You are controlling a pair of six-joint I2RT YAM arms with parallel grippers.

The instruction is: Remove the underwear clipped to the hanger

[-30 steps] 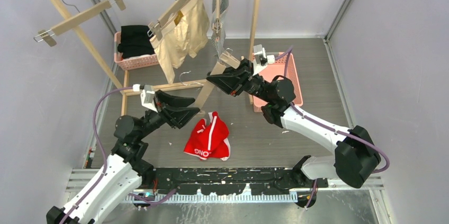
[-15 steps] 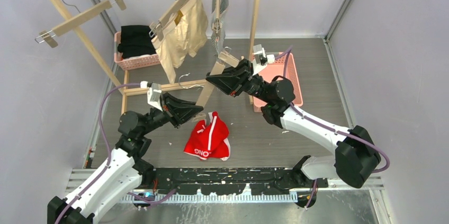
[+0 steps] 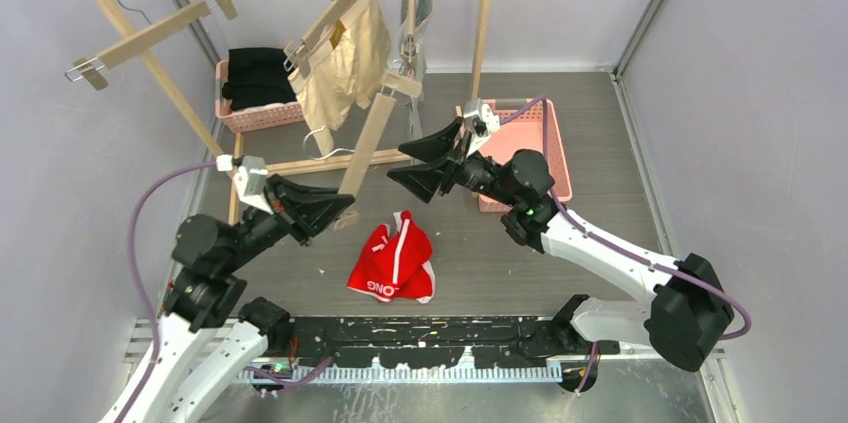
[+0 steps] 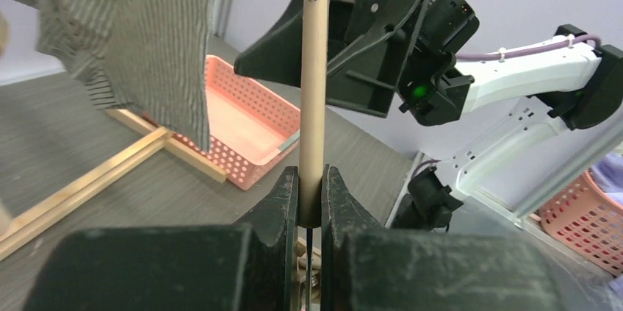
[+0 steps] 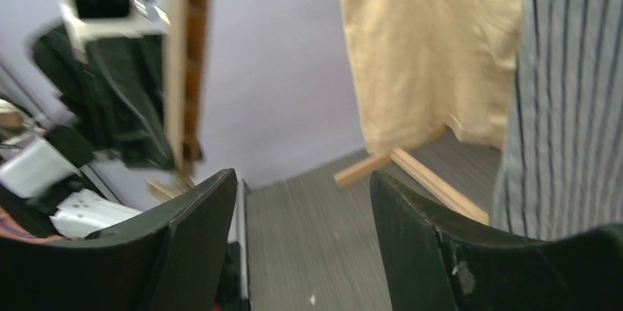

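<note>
My left gripper (image 3: 345, 211) (image 4: 309, 192) is shut on the lower end of a bare wooden hanger (image 3: 375, 138) (image 4: 314, 76), which slants up toward the rack. My right gripper (image 3: 398, 164) (image 5: 303, 187) stands open just right of that hanger, with nothing between its fingers. The red underwear (image 3: 393, 261) with white trim lies crumpled on the floor between the arms. Cream-beige underwear (image 3: 345, 68) (image 5: 430, 46) hangs clipped to a hanger on the rail. Grey striped underwear (image 3: 412, 3) (image 4: 132, 31) (image 5: 566, 90) hangs beside it.
The wooden rack (image 3: 485, 3) stands at the back, with an empty hanger (image 3: 150, 33) at its left end. A pink basket (image 3: 232, 115) of folded black clothes sits behind the rack. Another pink basket (image 3: 545, 148) lies under my right arm.
My left gripper has shut on the hanger's lower end and drawn it left. My right gripper has let go of the hanger, opened and moved down a little.
</note>
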